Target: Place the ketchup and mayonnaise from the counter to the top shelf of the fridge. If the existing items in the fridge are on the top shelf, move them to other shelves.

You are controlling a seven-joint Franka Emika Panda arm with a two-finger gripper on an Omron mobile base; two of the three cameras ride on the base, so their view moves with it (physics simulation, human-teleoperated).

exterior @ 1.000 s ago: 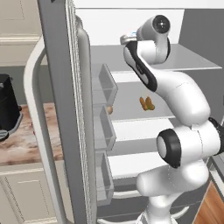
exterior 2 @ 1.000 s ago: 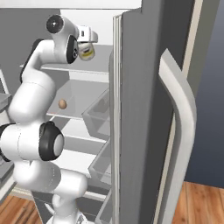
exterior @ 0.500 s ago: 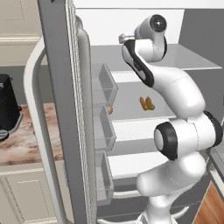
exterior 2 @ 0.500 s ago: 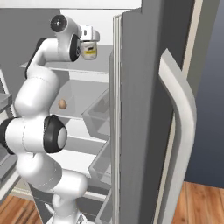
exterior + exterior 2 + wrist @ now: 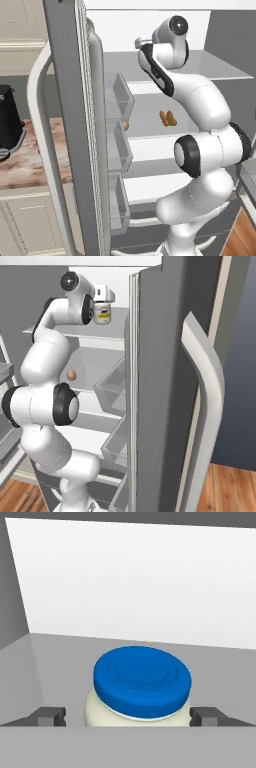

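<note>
The mayonnaise is a cream jar with a blue lid, standing on the fridge's top shelf. My gripper is open around it, one fingertip on each side and a gap on the left. From the right base the jar sits just under the hand on the top shelf. Two orange-brown lumps and a tan egg lie one shelf lower. The ketchup is hidden.
The left fridge door stands open with grey bins on its inside. The right door and its curved handle are close on the other side. A black coffee machine sits on the counter.
The jaws have spread wider and come off the jar's sides. The jar stays on the top shelf, and the arm's upper links have shifted slightly.
</note>
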